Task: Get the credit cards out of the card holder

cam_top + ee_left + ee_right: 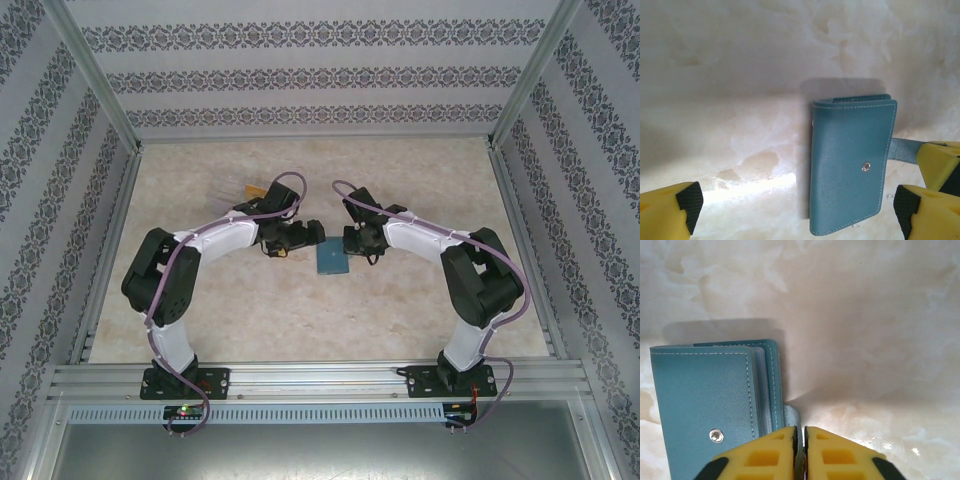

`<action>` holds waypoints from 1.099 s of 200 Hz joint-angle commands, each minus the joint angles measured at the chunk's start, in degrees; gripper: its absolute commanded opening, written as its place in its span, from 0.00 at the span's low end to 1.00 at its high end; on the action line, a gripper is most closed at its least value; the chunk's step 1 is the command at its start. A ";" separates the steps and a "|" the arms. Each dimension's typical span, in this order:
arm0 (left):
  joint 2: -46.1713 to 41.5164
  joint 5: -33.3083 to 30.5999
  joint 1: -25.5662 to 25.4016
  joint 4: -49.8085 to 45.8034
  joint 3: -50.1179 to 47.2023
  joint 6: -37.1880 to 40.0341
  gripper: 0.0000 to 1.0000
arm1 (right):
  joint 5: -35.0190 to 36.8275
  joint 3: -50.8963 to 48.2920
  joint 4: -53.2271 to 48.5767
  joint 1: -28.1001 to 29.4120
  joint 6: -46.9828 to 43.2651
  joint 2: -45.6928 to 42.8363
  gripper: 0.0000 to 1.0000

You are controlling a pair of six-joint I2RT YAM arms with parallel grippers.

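Where the left gripper (pixel 796 205) straddles the holder (pixel 850 165), its jaws are spread wide and grasp nothing. One pad sits well left of the holder, the other just right of it.

Holder: closed, snap face up, flat on the table (pixel 300 320) between the two grippers.

Right gripper (pixel 800 432): clenched on the holder's tab (pixel 791 415), just right of the holder's body.

Clear plastic container: on the table behind-left of the holder. Something orange shows there; the container is pale and partly hidden by the left arm.

Pale leaves show between the holder's covers from the right wrist; cannot tell whether they are cards. That view cuts off the holder's near end.

Bare table all round the holder; side rails (pixel 527 255) well apart from it.
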 commanded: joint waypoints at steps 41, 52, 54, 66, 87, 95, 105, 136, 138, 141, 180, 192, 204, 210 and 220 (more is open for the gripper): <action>-6.72 -5.09 3.67 -2.23 -2.82 -0.76 0.99 | -0.51 2.40 -1.99 1.18 -3.14 -8.26 0.09; -7.58 -5.45 4.58 -2.11 -3.80 -1.36 0.99 | -0.79 3.07 -2.43 1.34 -3.15 -10.08 0.10; -7.77 -5.45 4.71 -2.06 -3.95 -1.43 0.99 | -0.92 3.19 -2.44 1.37 -3.15 -10.28 0.10; -8.63 -5.39 5.53 -1.35 -4.89 -1.94 0.99 | -2.29 3.99 -2.23 1.68 -3.11 -11.23 0.10; -9.78 -5.11 6.51 -0.31 -6.16 -2.69 0.99 | -6.58 5.37 -1.15 2.47 -2.97 -10.44 0.10; -10.15 -5.04 6.67 0.03 -6.57 -2.92 0.99 | -7.53 5.81 -0.68 3.01 -2.72 -9.74 0.10; -10.46 -5.05 6.89 0.34 -6.93 -3.20 0.99 | -8.41 6.26 -0.15 3.68 -2.47 -8.62 0.10; -10.58 -4.12 7.15 0.44 -7.47 -3.26 0.99 | -8.88 7.11 -0.02 4.19 -1.56 -6.01 0.09; -10.56 -4.06 7.15 0.45 -7.42 -3.24 1.00 | -8.83 7.10 -0.06 4.17 -1.54 -5.98 0.09; -10.51 -3.89 7.15 0.49 -7.54 -3.11 1.00 | -8.70 7.10 -0.07 4.14 -1.52 -6.05 0.09; -10.21 -0.91 7.15 2.37 -8.04 -2.66 1.00 | -8.20 5.40 0.14 2.87 -1.74 -8.72 0.09; -10.06 0.85 7.15 3.85 -8.57 -3.07 1.00 | -8.56 4.20 0.37 1.68 -1.88 -9.22 0.10; -10.03 2.29 7.12 5.13 -9.09 -3.74 0.99 | -9.45 3.12 0.55 -0.13 -2.72 -9.57 0.11; -9.87 3.15 7.06 5.76 -9.31 -3.93 0.99 | -9.57 2.46 0.62 -1.06 -3.11 -9.66 0.11; -9.70 4.56 6.80 7.00 -9.71 -4.08 0.98 | -9.93 1.92 0.56 -2.75 -4.12 -9.52 0.11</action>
